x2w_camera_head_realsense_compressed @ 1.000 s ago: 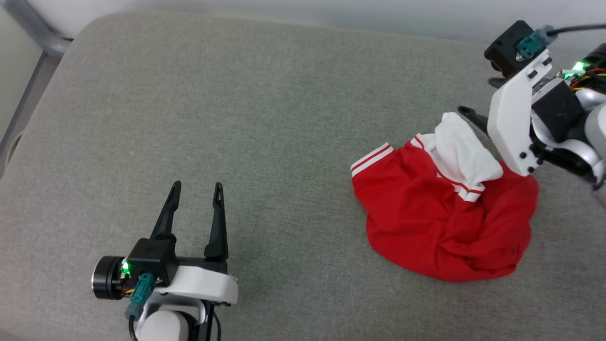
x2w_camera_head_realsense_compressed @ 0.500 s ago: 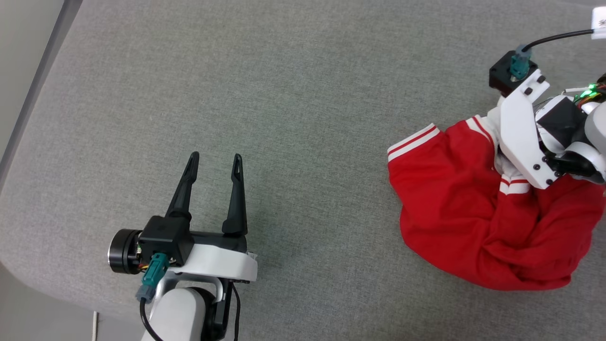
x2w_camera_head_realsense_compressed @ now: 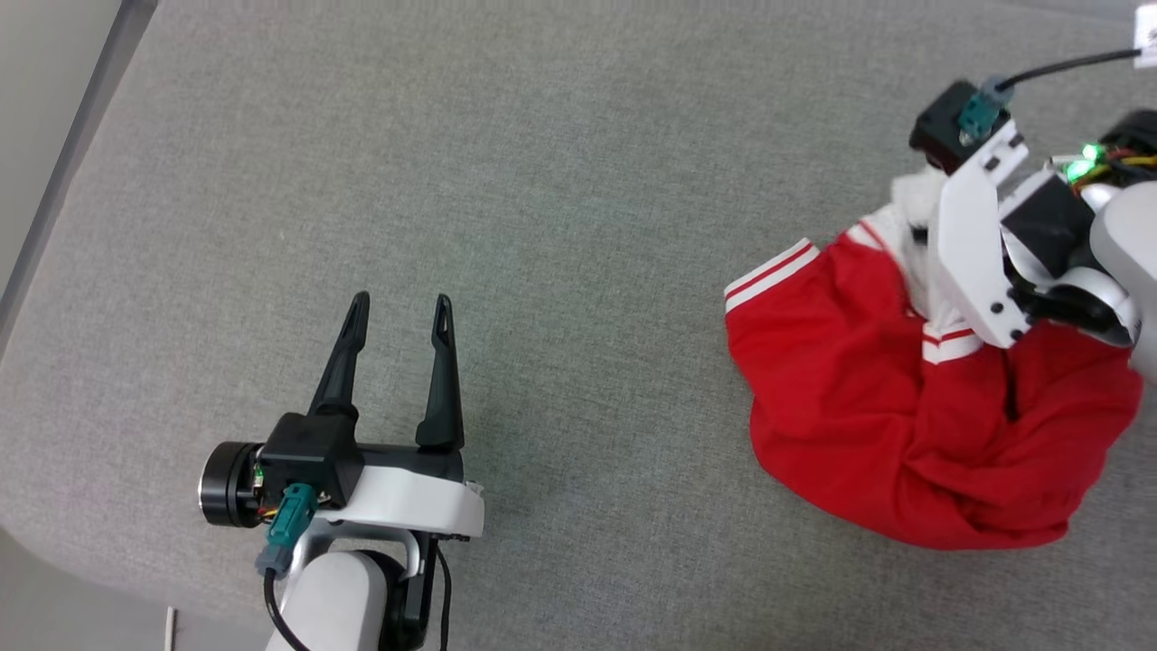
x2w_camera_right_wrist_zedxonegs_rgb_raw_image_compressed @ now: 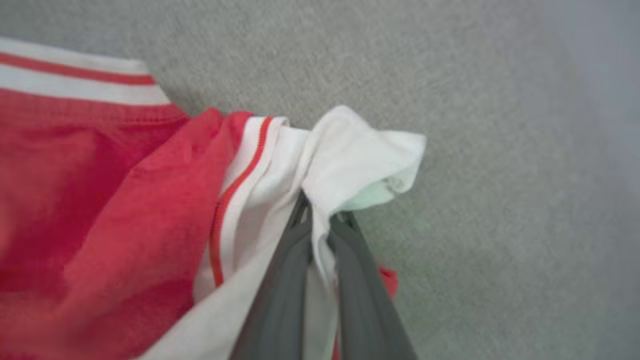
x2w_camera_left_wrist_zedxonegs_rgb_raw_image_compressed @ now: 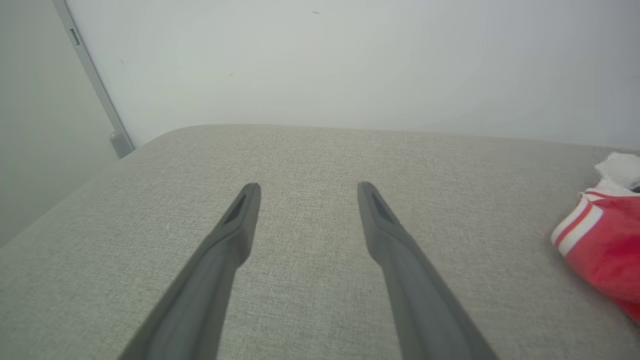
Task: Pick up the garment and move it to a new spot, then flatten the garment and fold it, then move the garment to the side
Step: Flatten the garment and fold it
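Note:
The garment [x2w_camera_head_realsense_compressed: 904, 425], a bright red T-shirt with white sleeves and striped trim, lies crumpled at the right of the grey cushion [x2w_camera_head_realsense_compressed: 560, 199]. In the right wrist view my right gripper [x2w_camera_right_wrist_zedxonegs_rgb_raw_image_compressed: 320, 210] is shut on the garment's [x2w_camera_right_wrist_zedxonegs_rgb_raw_image_compressed: 100, 210] white sleeve, cloth pinched between the two fingers. From the head, the right wrist's white bracket covers those fingers. My left gripper [x2w_camera_head_realsense_compressed: 398, 307] stands open at the lower left, well away from the garment, nothing between its fingers [x2w_camera_left_wrist_zedxonegs_rgb_raw_image_compressed: 240, 225]. The garment's striped edge [x2w_camera_left_wrist_zedxonegs_rgb_raw_image_compressed: 575, 232] shows at the right of the left wrist view.
The cushion's front-left corner [x2w_camera_head_realsense_compressed: 54, 542] curves away close to my left arm. A grey metal post [x2w_camera_head_realsense_compressed: 63, 163] runs along the left side. A pale wall [x2w_camera_left_wrist_zedxonegs_rgb_raw_image_compressed: 350, 60] rises behind the cushion's far edge. A black cable [x2w_camera_head_realsense_compressed: 1067, 65] trails from my right wrist.
My right gripper has come down and closed on the white sleeve. The head camera turned since the earliest frame. My left gripper stays open.

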{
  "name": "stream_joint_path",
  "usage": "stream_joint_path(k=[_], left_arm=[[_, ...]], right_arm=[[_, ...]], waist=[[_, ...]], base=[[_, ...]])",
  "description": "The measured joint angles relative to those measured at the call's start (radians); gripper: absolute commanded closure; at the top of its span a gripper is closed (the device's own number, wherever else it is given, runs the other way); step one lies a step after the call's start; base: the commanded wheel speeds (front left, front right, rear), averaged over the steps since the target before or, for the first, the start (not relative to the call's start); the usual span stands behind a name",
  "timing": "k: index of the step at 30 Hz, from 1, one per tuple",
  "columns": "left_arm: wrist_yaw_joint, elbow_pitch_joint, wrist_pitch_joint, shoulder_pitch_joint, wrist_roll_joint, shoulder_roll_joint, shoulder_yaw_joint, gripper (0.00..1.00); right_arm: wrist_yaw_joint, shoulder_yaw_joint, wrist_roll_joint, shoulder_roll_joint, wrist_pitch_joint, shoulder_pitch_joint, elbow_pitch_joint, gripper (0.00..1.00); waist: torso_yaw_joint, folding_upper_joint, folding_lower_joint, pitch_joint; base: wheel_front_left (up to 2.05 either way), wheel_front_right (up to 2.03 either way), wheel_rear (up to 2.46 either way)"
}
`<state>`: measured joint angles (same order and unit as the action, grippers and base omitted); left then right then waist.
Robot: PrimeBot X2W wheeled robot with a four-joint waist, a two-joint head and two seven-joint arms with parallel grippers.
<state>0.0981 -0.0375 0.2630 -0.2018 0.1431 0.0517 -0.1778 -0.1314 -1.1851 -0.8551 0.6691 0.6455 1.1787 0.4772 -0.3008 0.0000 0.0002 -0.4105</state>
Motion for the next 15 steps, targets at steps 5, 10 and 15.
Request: stream_joint_path(k=[5, 10, 15], left_arm=[[-0.007, -0.008, 0.0, 0.022, -0.023, -0.001, 0.013, 0.0], [-0.018, -0.012, 0.0, 0.065, -0.045, 0.0, 0.043, 0.0], [-0.025, -0.01, 0.0, 0.109, -0.059, 0.0, 0.068, 0.0]], right_arm=[[0.0, 0.022, -0.016, -0.014, -0.155, 0.029, -0.03, 1.0], [0.0, 0.034, -0.017, 0.02, -0.278, 0.023, -0.099, 1.0], [0.0, 0.093, -0.027, 0.1, -0.386, -0.066, -0.175, 1.0]], waist=[[0.024, 0.0, -0.0001, 0.052], [0.06, 0.0, -0.0001, 0.111], [0.104, 0.0, -0.0001, 0.165]], base=[[0.0, 0.0, 0.0], [0.0, 0.0, 0.0], [0.0, 0.0, 0.0]])
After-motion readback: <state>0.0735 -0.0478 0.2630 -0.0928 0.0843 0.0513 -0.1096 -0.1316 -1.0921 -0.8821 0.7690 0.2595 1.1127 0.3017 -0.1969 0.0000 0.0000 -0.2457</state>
